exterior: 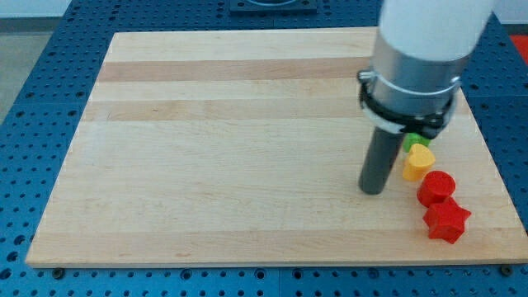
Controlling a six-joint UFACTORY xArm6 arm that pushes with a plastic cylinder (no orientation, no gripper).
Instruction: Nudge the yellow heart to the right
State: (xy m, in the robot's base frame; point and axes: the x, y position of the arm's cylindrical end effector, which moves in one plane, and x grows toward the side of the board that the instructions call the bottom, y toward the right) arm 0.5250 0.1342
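The yellow heart (417, 162) lies near the board's right side, with a green block (412, 142) just above it, partly hidden by the arm. My tip (373, 190) rests on the board just left of the yellow heart, a small gap between them. A red round block (436, 187) sits below and right of the heart, touching it or nearly so. A red star block (446, 221) lies below that.
The wooden board (231, 148) lies on a blue perforated table. The board's right edge (495, 173) is close to the blocks. The arm's white and grey body (417, 58) hangs over the top right.
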